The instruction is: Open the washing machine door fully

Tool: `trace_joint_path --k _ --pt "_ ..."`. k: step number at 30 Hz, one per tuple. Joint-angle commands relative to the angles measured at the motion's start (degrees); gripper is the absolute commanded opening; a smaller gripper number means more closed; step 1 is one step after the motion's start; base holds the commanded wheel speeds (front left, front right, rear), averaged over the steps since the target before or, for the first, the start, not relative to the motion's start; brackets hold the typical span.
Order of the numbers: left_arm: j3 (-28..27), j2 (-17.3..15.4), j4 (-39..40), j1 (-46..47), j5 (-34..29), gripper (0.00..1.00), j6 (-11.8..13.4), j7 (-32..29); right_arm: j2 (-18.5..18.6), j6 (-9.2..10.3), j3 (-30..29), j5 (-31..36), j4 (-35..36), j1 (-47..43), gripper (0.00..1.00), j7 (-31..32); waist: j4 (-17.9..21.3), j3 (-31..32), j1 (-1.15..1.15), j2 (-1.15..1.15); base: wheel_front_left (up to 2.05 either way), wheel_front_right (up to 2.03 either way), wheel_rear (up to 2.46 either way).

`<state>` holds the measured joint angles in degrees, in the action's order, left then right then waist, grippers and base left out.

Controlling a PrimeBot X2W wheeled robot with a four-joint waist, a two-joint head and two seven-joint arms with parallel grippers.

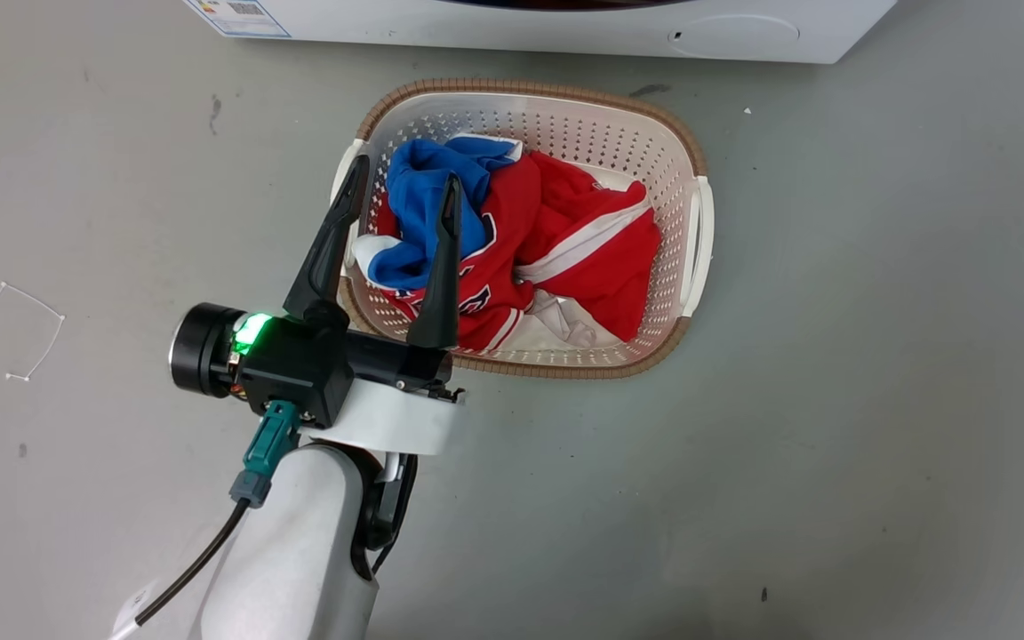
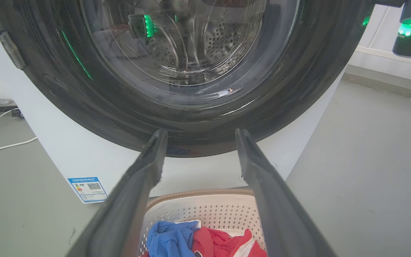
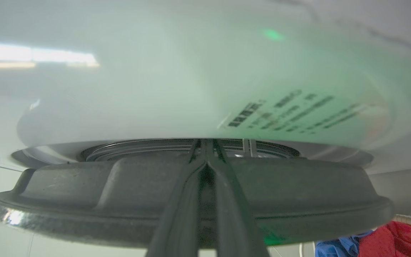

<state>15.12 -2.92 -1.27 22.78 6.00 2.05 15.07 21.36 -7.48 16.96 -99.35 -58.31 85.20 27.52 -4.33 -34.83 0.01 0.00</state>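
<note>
Nearest, the left claw (image 1: 406, 173) hangs empty over the laundry basket (image 1: 530, 87) of red and blue clothes (image 1: 565, 231), its fingers spread wide. Beyond the basket stands the washing machine (image 2: 66, 150), and its black door (image 2: 205, 125) looks only slightly ajar. The right claw (image 3: 205, 157) is pinched narrow, with its tips tucked into the gap at the door's rim. I judge that the opening has barely begun. The next move calls for a steady outward swing around the hinge (image 2: 11, 50).

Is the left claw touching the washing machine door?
Apart. Left wrist view: the open left claw aims at the washing machine door from over the laundry basket, whose far rim lies ahead of the claw, short of the door.
</note>
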Motion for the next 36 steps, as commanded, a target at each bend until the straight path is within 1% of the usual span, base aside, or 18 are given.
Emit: trace_joint_path --k 1,8,13,21,30,33,36 --pt "0.01 0.06 0.23 0.97 -0.23 1.00 0.19 0.15 -0.20 -0.02 0.32 0.04 0.56 0.74 0.00 0.70 0.13 -0.13 -0.01 0.00 0.00 0.00 0.00" --pt "-0.20 0.06 -0.54 0.87 0.19 1.00 0.13 0.15 -0.72 -0.09 1.66 -0.74 2.69 -1.79 0.00 6.09 0.62 0.67 -0.01 0.00 0.00 0.00 0.00" --pt "-0.26 0.05 -1.65 -0.19 0.46 1.00 -0.12 0.15 -0.78 -0.09 2.59 -1.30 4.47 -5.43 0.00 10.04 0.95 3.18 -0.01 0.00 0.00 0.00 0.00" --pt "0.22 0.06 -4.09 -3.24 1.47 1.00 -0.57 0.15 -0.97 -0.08 4.50 -1.76 6.36 -13.64 0.00 14.12 1.39 10.76 -0.01 0.00 0.00 0.00 0.00" --pt "0.97 0.05 -7.31 -8.46 3.02 1.00 -0.98 0.15 -2.70 -0.09 6.63 -2.69 8.45 -23.97 0.00 16.96 1.47 21.55 -0.01 0.00 0.00 0.00 0.00" --pt "0.81 0.04 -8.24 -10.45 3.64 1.00 -1.29 0.15 -3.89 -0.09 7.38 -3.14 9.68 -27.54 0.00 17.45 1.36 24.91 -0.01 0.00 0.00 0.00 0.00" --pt "0.82 0.05 -8.70 -11.74 3.88 1.00 -1.39 0.15 -4.54 -0.09 7.94 -3.07 10.47 -29.61 0.00 17.54 1.25 26.68 -0.01 0.00 0.00 0.00 0.00"
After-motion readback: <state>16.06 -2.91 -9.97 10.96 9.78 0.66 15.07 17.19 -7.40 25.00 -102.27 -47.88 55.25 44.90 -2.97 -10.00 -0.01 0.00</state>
